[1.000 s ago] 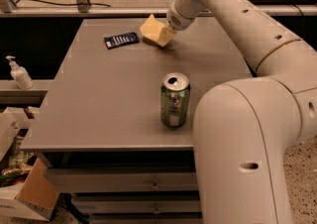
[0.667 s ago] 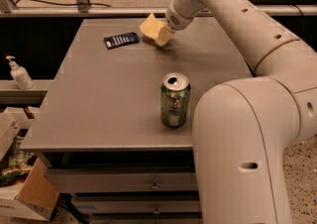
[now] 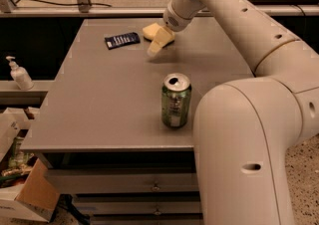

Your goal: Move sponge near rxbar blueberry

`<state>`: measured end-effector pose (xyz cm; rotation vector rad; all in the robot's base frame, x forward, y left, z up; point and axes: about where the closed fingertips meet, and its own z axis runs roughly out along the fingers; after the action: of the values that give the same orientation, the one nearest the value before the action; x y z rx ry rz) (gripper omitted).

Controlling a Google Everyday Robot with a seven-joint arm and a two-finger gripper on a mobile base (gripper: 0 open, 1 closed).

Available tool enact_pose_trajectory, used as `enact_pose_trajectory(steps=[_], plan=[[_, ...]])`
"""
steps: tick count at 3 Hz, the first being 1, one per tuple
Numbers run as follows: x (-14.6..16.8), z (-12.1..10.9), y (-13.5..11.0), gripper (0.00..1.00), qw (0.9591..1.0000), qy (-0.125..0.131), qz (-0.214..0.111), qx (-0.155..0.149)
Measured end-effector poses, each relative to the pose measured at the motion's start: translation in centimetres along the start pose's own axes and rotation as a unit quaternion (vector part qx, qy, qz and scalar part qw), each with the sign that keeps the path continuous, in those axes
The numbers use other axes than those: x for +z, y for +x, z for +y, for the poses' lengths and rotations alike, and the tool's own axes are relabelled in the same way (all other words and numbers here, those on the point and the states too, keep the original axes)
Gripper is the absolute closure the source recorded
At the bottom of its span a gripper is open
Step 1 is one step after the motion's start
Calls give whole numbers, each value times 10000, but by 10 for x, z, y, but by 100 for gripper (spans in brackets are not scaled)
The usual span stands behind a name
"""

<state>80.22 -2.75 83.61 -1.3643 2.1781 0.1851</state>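
Observation:
The pale yellow sponge (image 3: 150, 30) lies on the grey table (image 3: 99, 99) near its far edge, just right of the rxbar blueberry (image 3: 122, 40), a flat dark navy bar with white lettering. A small gap separates the two. My gripper (image 3: 155, 41) hangs over the sponge's near side, open, with one cream finger (image 3: 155, 46) pointing down-left in front of the sponge and touching the table beside it. The other finger is hidden behind the sponge.
A green drinks can (image 3: 176, 100) stands upright mid-table, toward the front. My white arm (image 3: 239, 25) and base fill the right side. A soap dispenser (image 3: 20, 74) stands on a ledge at the left, with cardboard boxes (image 3: 25, 194) on the floor below.
The sponge has come down onto the table next to the bar. The gripper has let it go, and one finger now stands apart in front of it.

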Motion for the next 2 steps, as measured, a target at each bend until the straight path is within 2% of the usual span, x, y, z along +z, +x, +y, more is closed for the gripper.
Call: enact_pose_trajectory(steps=[1, 2], plan=[[-3, 9, -1, 0, 9998, -182, -84, -16], [-17, 11, 3, 0, 9981, -459, -423, 13]])
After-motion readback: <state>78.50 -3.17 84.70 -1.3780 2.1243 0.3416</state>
